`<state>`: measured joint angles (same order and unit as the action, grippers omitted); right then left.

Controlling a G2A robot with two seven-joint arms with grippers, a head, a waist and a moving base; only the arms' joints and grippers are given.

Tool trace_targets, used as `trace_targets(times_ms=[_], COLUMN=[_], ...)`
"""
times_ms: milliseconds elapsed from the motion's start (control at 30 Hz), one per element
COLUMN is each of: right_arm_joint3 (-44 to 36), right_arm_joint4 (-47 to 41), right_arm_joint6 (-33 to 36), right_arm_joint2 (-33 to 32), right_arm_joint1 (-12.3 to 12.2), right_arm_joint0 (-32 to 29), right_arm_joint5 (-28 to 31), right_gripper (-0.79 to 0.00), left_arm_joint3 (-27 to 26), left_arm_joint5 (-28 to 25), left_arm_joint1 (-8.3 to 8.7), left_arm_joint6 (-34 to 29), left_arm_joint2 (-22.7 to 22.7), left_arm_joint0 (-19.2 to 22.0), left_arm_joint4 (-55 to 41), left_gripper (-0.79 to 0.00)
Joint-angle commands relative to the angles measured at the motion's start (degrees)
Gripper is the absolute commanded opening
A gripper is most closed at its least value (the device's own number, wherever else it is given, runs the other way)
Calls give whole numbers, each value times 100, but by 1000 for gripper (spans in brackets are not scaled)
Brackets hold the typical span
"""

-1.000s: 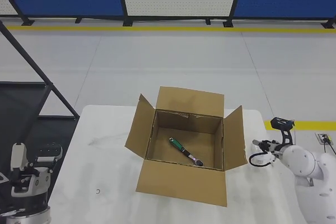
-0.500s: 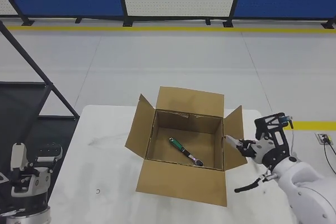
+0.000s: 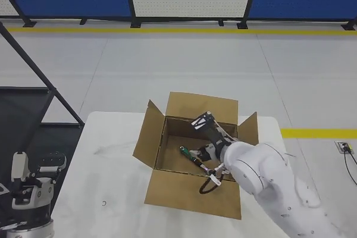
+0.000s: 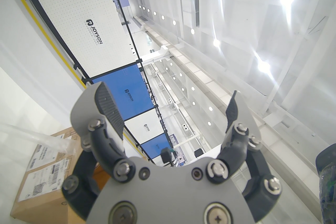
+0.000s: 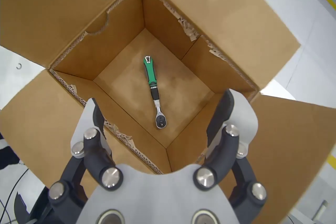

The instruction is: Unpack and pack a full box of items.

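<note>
Two hands to watch here. Nearest, off the near left corner of the bench, the left hand is parked pointing up at the ceiling, its fingers spread wide and holding nothing. I'd say it is kept out of the way so the other arm has the box to itself.

On the bench top a tiny ring-shaped bit lies left of the box's near flap, apart from it. The box sits mid-bench with all four flaps folded outward, which leaves the mouth wide open for a straight drop.

Over that mouth hangs the right hand, its arm stretched across the right flap. Its fingers are released and spread wide, gripping nothing and touching nothing that I can see.

Look down between those fingers and there's the wrench, with a green handle and a metal ratchet head. It lies flat and alone on the box floor, slanting with the handle to the far left and the head to the near right. The hand is lined up right above it, so this reads as the set-up for a pick, the unpacking half of the job. The walls are deep, so the descent will need to stay clear of the rims.

Beyond the far flap there is open floor, a yellow line, then blue panels.
</note>
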<state>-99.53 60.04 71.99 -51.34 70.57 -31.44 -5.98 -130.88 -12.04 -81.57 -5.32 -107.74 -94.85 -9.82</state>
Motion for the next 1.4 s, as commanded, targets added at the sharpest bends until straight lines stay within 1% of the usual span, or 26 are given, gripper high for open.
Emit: trace_targets(times_ms=[0,133,267,433,567,733,767,800,867,1267,1300,1333,1367], right_arm_joint3=[771,1841,2804,3787,4489,5346,5494,5626,5809,5809,5783,5734,5696], right_arm_joint4=[-91,-378,-643,-922,-1112,-1416,-1475,-1527,-1603,-1603,-1605,-1576,-1512], right_arm_joint6=[178,281,406,368,261,178,154,129,64,64,-36,-299,-349], right_arm_joint2=[384,925,1388,1819,2027,2144,2158,2169,2183,2183,2167,2139,2153], right_arm_joint1=[138,434,712,1040,1282,1559,1608,1655,1741,1741,1740,1733,1730], right_arm_joint0=[439,1050,1480,1782,1949,2139,2160,2184,2235,2235,2224,2145,2090], right_arm_joint5=[-99,-306,-196,-21,17,63,83,88,74,74,58,22,20], right_gripper=[0,0,0,-86,-108,-89,-68,0,0,0,0,0,0], left_arm_joint3=[0,0,0,0,0,0,0,0,0,0,0,0,0], left_arm_joint5=[0,0,0,0,0,0,0,0,0,0,0,0,0], left_arm_joint1=[0,0,0,0,0,0,0,0,0,0,0,0,0], left_arm_joint6=[0,0,0,0,0,0,0,0,0,0,0,0,0], left_arm_joint2=[0,0,0,0,0,0,0,0,0,0,0,0,0], left_arm_joint0=[0,0,0,0,0,0,0,0,0,0,0,0,0], left_arm_joint4=[0,0,0,0,0,0,0,0,0,0,0,0,0], left_gripper=[0,0,0,0,0,0,0,0,0,0,0,0,0])
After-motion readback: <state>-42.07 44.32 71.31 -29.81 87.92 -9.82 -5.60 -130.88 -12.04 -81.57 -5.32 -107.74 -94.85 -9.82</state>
